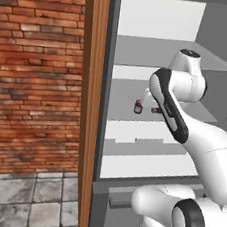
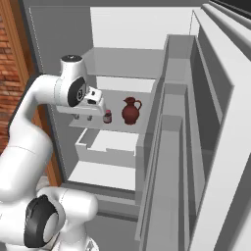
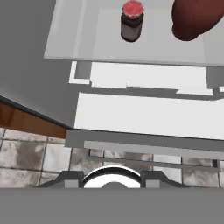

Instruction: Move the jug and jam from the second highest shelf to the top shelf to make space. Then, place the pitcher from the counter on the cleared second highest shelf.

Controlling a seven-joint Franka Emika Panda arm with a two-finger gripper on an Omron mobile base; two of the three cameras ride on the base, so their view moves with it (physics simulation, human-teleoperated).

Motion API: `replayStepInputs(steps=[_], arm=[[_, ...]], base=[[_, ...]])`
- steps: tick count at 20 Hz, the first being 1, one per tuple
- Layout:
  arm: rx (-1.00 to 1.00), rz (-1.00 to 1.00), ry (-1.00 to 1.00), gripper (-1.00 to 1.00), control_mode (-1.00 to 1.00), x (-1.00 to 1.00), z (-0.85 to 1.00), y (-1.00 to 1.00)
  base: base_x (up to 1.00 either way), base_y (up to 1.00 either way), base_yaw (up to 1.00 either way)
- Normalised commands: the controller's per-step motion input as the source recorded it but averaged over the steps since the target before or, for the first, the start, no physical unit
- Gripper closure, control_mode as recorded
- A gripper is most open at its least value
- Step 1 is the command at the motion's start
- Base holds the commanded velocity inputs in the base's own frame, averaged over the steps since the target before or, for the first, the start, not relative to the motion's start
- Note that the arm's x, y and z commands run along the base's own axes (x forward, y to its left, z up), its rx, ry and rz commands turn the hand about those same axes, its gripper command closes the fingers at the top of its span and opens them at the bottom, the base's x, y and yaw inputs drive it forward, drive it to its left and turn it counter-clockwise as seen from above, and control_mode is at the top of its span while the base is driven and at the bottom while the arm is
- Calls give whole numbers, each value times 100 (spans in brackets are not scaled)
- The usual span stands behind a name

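The small jam (image 2: 107,116) jar with a red lid stands near the front of the second highest shelf (image 2: 117,100). The red-brown jug (image 2: 130,110) is to its right on the same board. In the hand view the jam (image 3: 132,20) and part of the jug (image 3: 194,19) sit at the top, on that shelf (image 3: 87,43). My gripper (image 2: 83,119) hangs open and empty just left of the jam, in front of the shelf edge. The top shelf (image 2: 125,62) above is bare. From the left, the jam (image 1: 138,107) shows beside my forearm. The pitcher and the counter are out of view.
A wooden post (image 1: 88,107) and a brick wall (image 1: 34,75) stand left of the grey cabinet. Lower white shelves (image 3: 140,113) step out below the second board. The open cabinet door with its racks (image 2: 196,147) stands on the right. Tiled floor (image 1: 19,199) lies below.
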Motion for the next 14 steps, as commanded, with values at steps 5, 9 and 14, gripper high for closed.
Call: replayStepInputs(steps=[5, 9, 14], arm=[[0, -6, -15, -100, -100, -5, -4, 0], [0, -3, -46, -100, -100, -1, -6, 3], [0, 0, -34, -100, -100, 0, -1, -1]], base=[[0, 0, 0], [0, 0, 0], [0, 0, 0]])
